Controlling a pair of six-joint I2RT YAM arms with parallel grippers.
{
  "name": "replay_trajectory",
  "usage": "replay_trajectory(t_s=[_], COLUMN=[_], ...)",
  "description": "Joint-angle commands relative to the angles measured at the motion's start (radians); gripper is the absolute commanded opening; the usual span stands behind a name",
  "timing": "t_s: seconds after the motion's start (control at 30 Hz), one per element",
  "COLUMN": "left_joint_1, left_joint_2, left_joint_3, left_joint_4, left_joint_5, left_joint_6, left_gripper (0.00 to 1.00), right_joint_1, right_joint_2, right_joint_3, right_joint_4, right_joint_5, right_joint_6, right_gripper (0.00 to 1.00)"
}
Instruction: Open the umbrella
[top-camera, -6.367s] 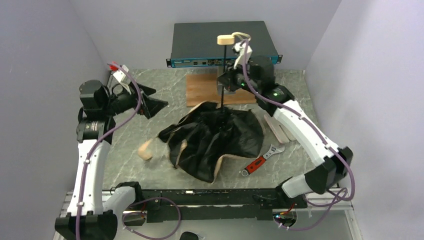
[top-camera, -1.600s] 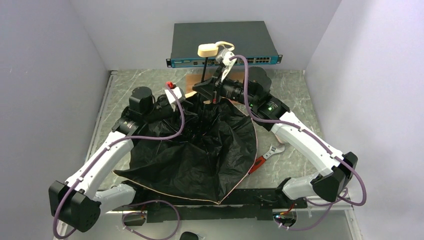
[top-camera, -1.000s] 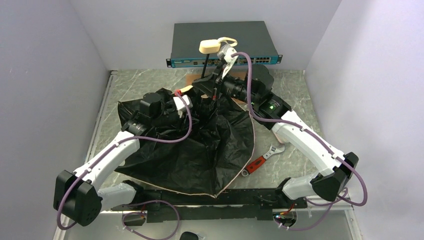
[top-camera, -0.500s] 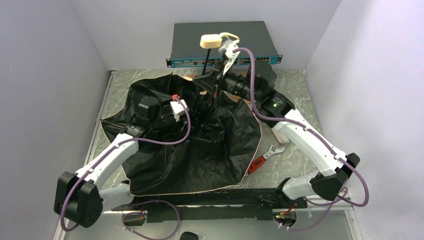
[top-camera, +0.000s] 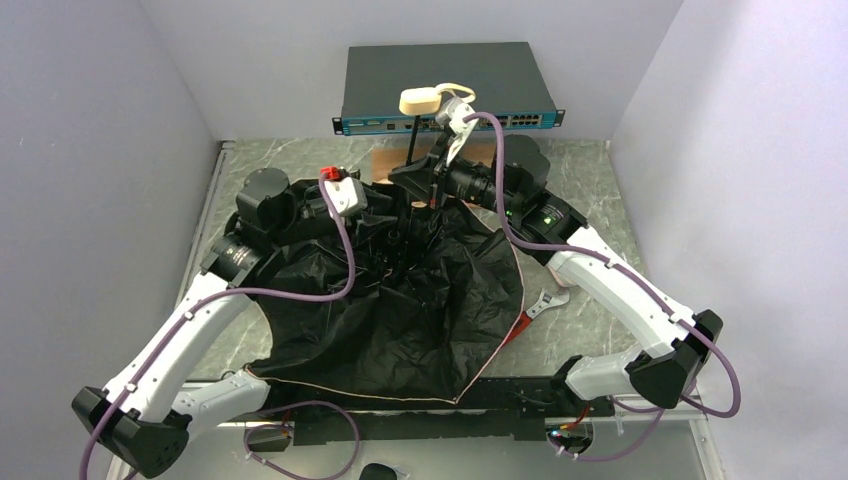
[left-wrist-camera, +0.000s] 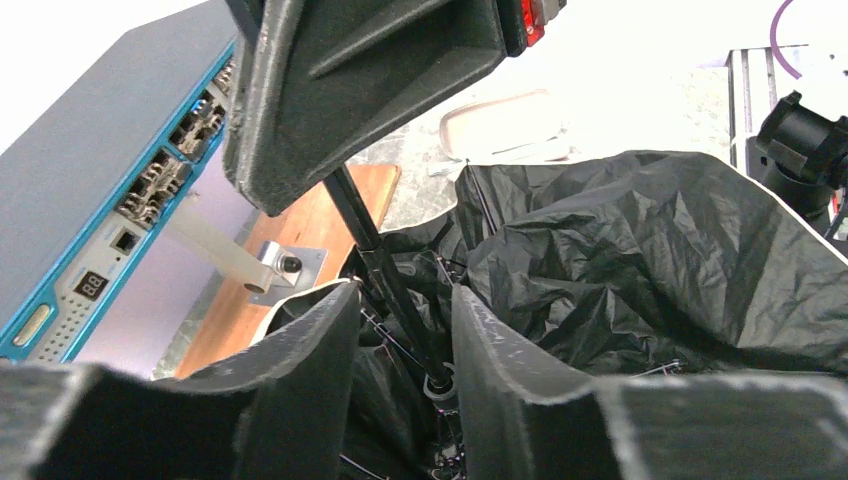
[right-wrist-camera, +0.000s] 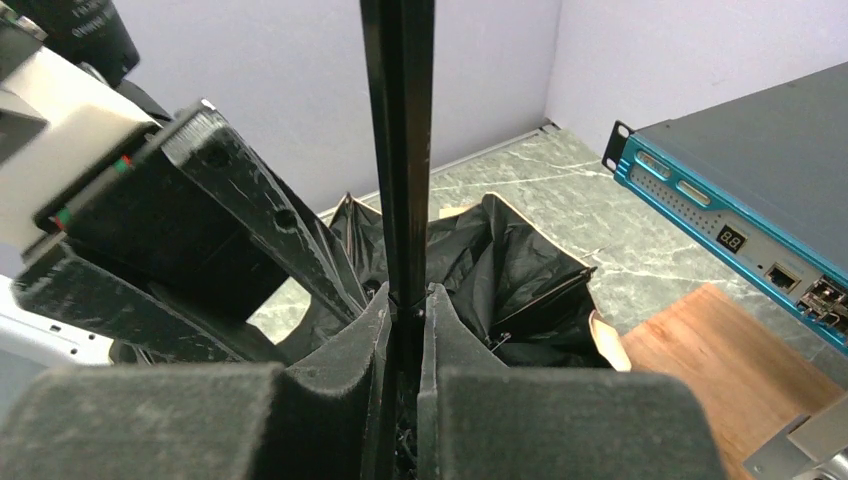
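Umbrella (top-camera: 400, 310) canopy's slumped since; R fingers (right-wrist-camera: 345, 350) clamp its shaft, L fingers (left-wrist-camera: 310, 355) apart astride it.

A blue-fronted network switch (top-camera: 448, 85) stands at the worktop's (top-camera: 600, 170) far edge. A wooden board (left-wrist-camera: 305, 225) lies just before it. A red-handled wrench (top-camera: 522, 322) lies toward the right.

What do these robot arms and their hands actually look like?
The left arm and right arm have white shells, black joints and a trailing purple cable. The left hand and right hand each have two chunky black textured fingers.
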Motion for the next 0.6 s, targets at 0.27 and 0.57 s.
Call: replay_trajectory(t_s=[0.27, 0.57], left_joint_1=[-0.011, 0.043], left_joint_2=[0.079, 0.198], left_joint_3=[-0.070, -0.150], left_joint_4=[0.005, -0.021], left_joint_5=[-0.011, -0.094], left_joint_6=[0.042, 0.038], left_gripper=[0.41, 0.26], right_joint_1=[0.000, -0.001], right_joint_2=[-0.020, -0.003], right_joint_3=[0.056, 0.137], right_joint_4=[0.133, 0.112], right_joint_5=[-0.020, -0.022], right_joint_6=[0.037, 0.044], right_gripper=[0.00, 0.00])
